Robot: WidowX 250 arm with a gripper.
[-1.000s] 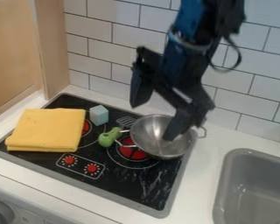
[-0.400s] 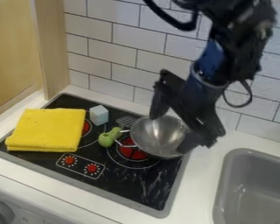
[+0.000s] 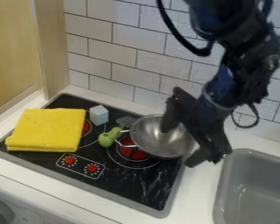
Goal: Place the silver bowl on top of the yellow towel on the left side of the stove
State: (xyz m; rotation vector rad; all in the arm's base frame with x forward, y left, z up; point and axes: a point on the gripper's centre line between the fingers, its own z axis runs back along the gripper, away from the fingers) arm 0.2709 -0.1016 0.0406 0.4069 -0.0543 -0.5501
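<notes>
Easing the claw (image 3: 182,144) nearer the sink (image 3: 220,188) since the earlier frame, and spreading it wide at the silver bowl (image 3: 151,138). Hanging one finger above the bowl's hollow, the other by its sink-side rim. Leaving the bowl sitting on the stove (image 3: 136,181) below the claw, and the yellow towel (image 3: 46,129) lying well apart from the claw, past the green toy (image 3: 108,138).

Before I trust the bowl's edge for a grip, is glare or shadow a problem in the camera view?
Camera view: pale highlights inside the silver bowl, its right side partly behind the dark gripper; same view, whitish streaks on the stove, reflections or smears, I can't tell; same view, yellow towel evenly lit, no glare.
</notes>
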